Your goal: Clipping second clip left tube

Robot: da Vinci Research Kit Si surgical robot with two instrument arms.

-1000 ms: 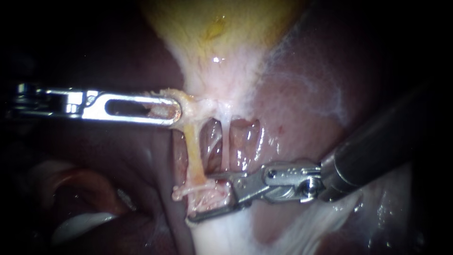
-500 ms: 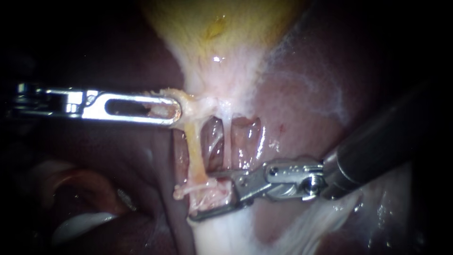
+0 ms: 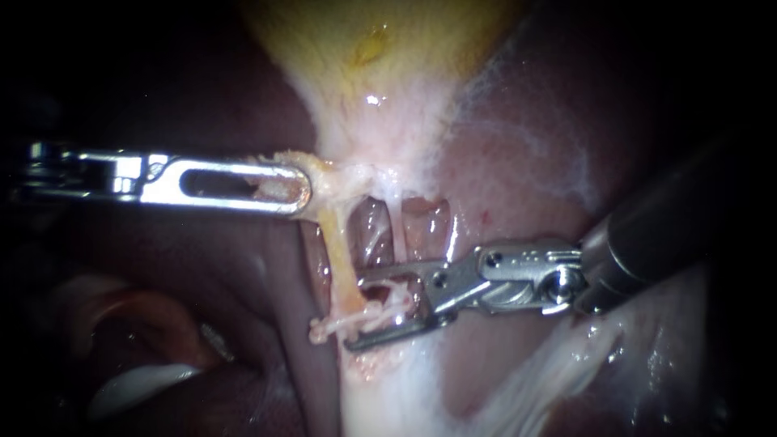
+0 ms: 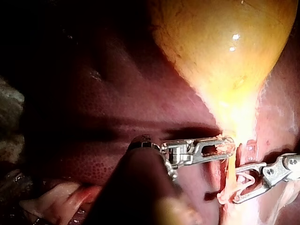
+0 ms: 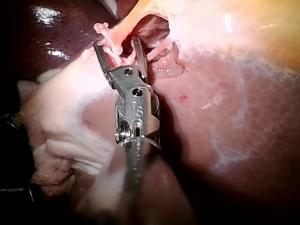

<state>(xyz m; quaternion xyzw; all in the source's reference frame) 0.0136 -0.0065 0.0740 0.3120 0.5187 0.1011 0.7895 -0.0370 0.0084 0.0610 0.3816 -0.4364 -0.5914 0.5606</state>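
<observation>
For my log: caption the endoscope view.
Left instrument grips tissue below the gallbladder; right instrument, jaws open, straddles the left tube.

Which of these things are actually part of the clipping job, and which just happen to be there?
Part of the job:
left tube
right instrument, jaws open around that tube's lower end
left instrument, jaws shut on the gallbladder at its neck

Just there:
right tube
liver
</observation>
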